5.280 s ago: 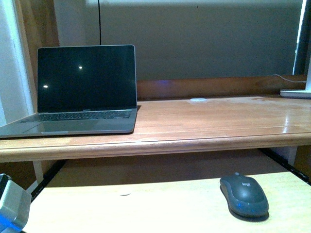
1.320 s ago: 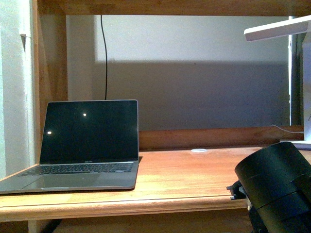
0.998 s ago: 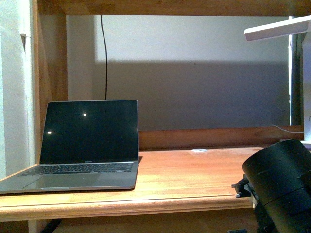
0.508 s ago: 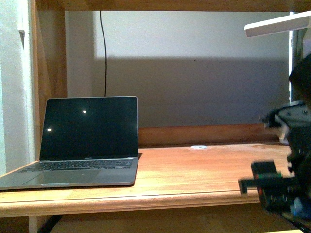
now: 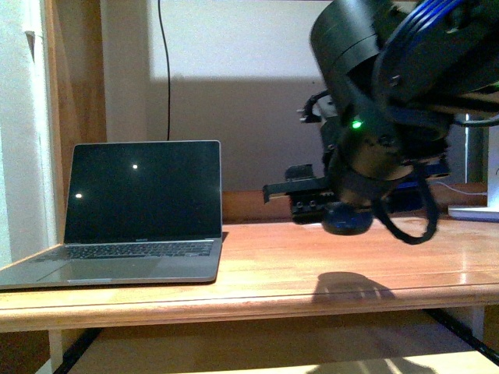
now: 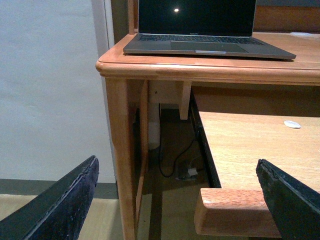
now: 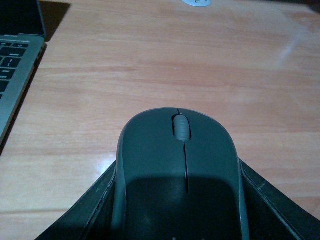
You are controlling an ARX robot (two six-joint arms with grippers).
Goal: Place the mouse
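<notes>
The dark grey mouse (image 7: 180, 165), scroll wheel facing away, sits between the two black fingers (image 7: 90, 210) of my right gripper (image 7: 180, 205), which is shut on its sides. In the front view the right gripper (image 5: 343, 212) hangs a little above the wooden desk top (image 5: 257, 273), to the right of the laptop (image 5: 140, 210), and casts a shadow on the wood below. My left gripper (image 6: 177, 200) stands open with nothing in it, low beside the desk's left leg (image 6: 120, 150), facing the pull-out shelf (image 6: 250, 145).
The open laptop (image 7: 15, 65) with a dark screen takes up the desk's left part. A small white round disc (image 7: 196, 2) lies at the back of the desk. A white lamp base (image 5: 475, 210) stands at the far right. Another white disc (image 6: 292, 124) lies on the pull-out shelf.
My right arm has risen from the lower right and swung left over the desk top, carrying the mouse. The laptop has not moved.
</notes>
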